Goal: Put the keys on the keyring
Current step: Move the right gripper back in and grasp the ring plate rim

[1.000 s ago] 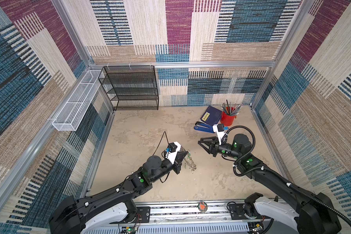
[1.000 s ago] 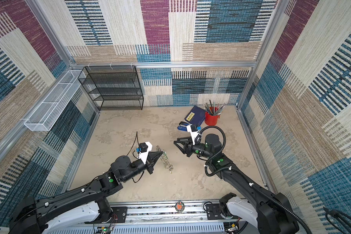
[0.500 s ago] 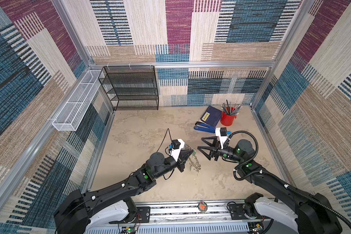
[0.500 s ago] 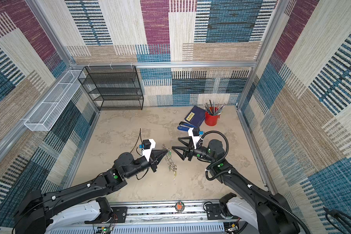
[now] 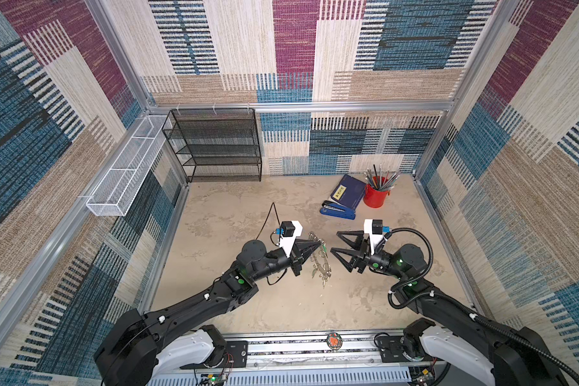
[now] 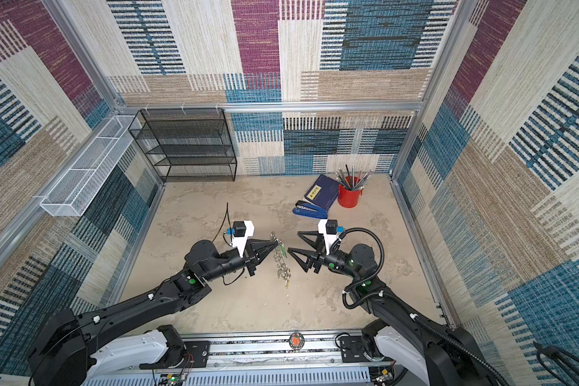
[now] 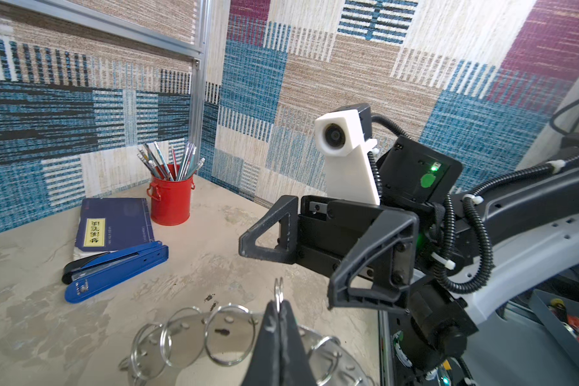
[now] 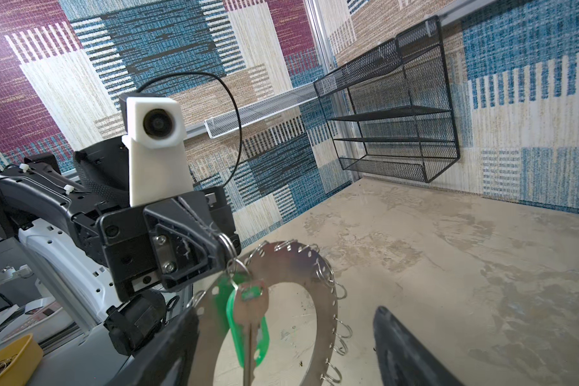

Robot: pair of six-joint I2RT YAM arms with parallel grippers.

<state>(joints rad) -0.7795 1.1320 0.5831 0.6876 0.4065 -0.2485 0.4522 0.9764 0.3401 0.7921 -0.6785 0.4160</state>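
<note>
The keyring (image 5: pixel 320 264) (image 6: pixel 281 264), a flat grey disc with a large hole (image 8: pixel 321 300) (image 7: pixel 194 329), hangs above the table's middle. My left gripper (image 5: pixel 319 245) (image 6: pixel 276 243) (image 7: pixel 279 302) (image 8: pixel 226 246) is shut on one of its small split rings. From that ring dangles a silver key (image 8: pixel 249 305) with a green tag (image 8: pixel 261 337) (image 6: pixel 282 249). My right gripper (image 5: pixel 335 241) (image 6: pixel 293 241) (image 8: pixel 286 312) faces the keyring from a short way to the right. It is open wide and holds nothing, and its fingers (image 7: pixel 375 247) stand apart from the disc.
At the back right lie a blue stapler (image 5: pixel 338 210), a navy notebook (image 5: pixel 348 191) and a red cup of pencils (image 5: pixel 376 195). A black mesh shelf (image 5: pixel 214 143) hangs on the back wall. A white wire basket (image 5: pixel 127 167) hangs on the left wall.
My right gripper has opened wide and its arm has drawn back a little. The left gripper has carried the keyring slightly to the right and farther back.
</note>
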